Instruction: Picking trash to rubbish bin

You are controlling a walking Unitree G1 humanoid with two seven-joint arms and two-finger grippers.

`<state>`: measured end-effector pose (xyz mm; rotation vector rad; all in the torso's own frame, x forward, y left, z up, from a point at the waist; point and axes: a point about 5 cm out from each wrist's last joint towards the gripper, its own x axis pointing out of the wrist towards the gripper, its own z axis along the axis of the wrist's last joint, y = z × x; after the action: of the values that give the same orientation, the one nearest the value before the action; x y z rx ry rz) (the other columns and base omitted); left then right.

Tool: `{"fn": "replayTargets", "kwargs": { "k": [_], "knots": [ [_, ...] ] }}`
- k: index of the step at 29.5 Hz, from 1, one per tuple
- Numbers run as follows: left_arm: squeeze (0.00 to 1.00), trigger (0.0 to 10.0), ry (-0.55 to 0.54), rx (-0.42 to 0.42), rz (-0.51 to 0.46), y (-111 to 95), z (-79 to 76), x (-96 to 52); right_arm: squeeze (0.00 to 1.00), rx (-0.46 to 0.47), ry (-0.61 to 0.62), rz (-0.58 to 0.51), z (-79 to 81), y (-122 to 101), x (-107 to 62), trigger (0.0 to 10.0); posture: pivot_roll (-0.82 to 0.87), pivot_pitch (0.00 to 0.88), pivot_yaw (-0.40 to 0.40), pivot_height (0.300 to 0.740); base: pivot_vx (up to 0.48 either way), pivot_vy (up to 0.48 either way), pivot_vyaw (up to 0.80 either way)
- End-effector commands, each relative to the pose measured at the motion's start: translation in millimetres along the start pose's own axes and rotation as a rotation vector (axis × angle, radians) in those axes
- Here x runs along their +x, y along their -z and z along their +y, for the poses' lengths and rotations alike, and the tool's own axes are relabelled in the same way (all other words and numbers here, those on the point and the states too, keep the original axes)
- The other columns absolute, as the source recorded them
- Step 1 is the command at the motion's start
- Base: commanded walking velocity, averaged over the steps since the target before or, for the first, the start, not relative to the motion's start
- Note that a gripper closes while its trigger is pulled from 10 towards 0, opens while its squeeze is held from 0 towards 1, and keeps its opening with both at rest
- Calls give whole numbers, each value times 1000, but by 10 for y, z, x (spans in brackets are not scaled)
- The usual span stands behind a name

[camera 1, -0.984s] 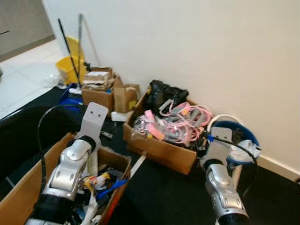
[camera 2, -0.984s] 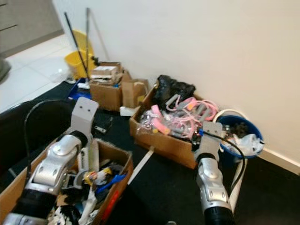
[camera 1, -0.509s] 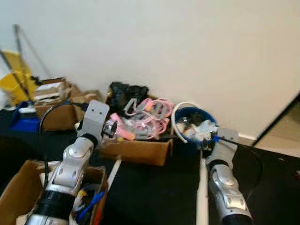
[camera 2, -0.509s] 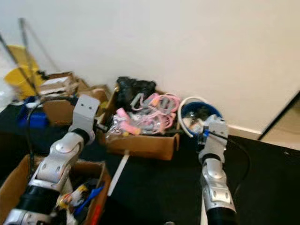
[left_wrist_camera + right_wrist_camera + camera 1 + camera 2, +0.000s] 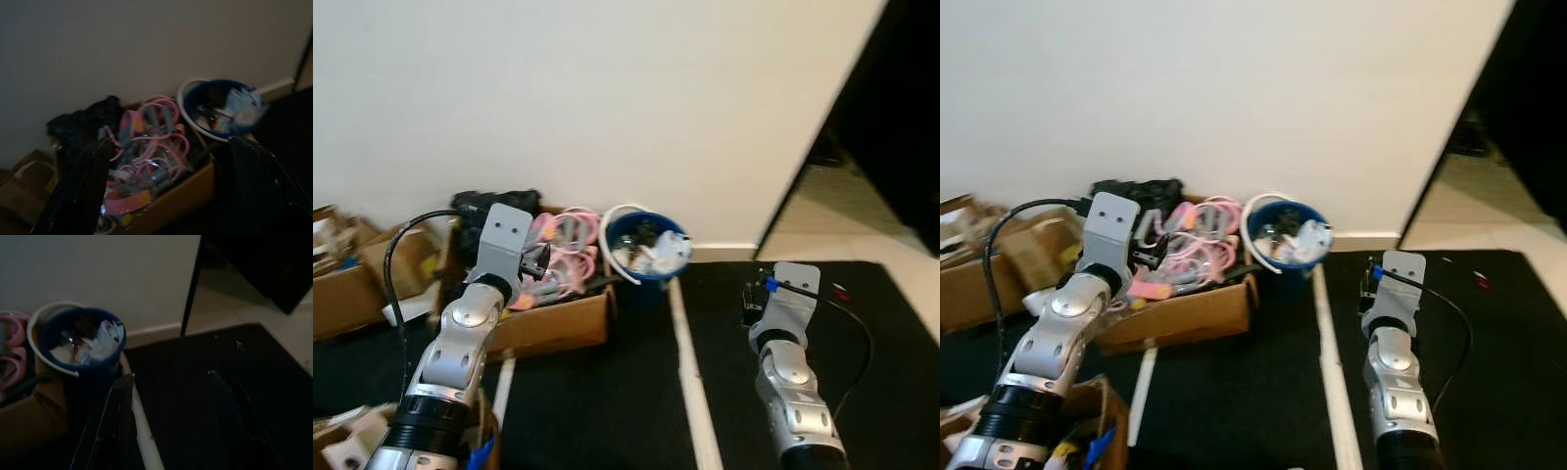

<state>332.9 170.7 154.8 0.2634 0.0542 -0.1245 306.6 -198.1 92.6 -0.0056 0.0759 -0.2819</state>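
Both sets of jaws are spread apart with nothing in them, left gripper [image 5: 166,186] aimed at the cardboard box [image 5: 553,323] of pink junk, right gripper [image 5: 171,416] over black floor, blue rubbish bin [image 5: 646,250] mid-frame against the wall, already stuffed.

Head and wrist views toward bin [image 5: 648,257]

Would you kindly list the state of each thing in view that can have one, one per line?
blue bin: upright against the wall, no lid on, holding crumpled trash.
cardboard box: open-topped, heaped with pink and grey straps, touching the bin's left side.
black bag: crumpled at the box's back corner.
left tool: open, empty, pointed at the box.
right tool: open, empty, above the dark floor mat right of the bin.
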Motion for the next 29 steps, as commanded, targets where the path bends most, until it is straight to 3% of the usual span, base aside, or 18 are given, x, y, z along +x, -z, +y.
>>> {"fn": "replayTargets", "kwargs": {
  "k": [1, 13, 29],
  "knots": [
    [0, 10000, 6, 25, 22, 60, -6, -8, 0, -8, 11, 27, -27, 55, -21, 10000, 43, 133, 50, 740, 0, 0, -800],
    [0, 10000, -14, 15, 15, 44, 52, 17, 0, -8, 17, 29, -20, 54, -19, 10000, 36, 124, 58, 740, 0, 0, -800],
    [0, 10000, 0, 12, -1, 22, 11, 31, 0, -3, 19, 34, -19, 86, -45, 10000, 40, 94, 59, 740, 0, 0, -800]
  ]
}}
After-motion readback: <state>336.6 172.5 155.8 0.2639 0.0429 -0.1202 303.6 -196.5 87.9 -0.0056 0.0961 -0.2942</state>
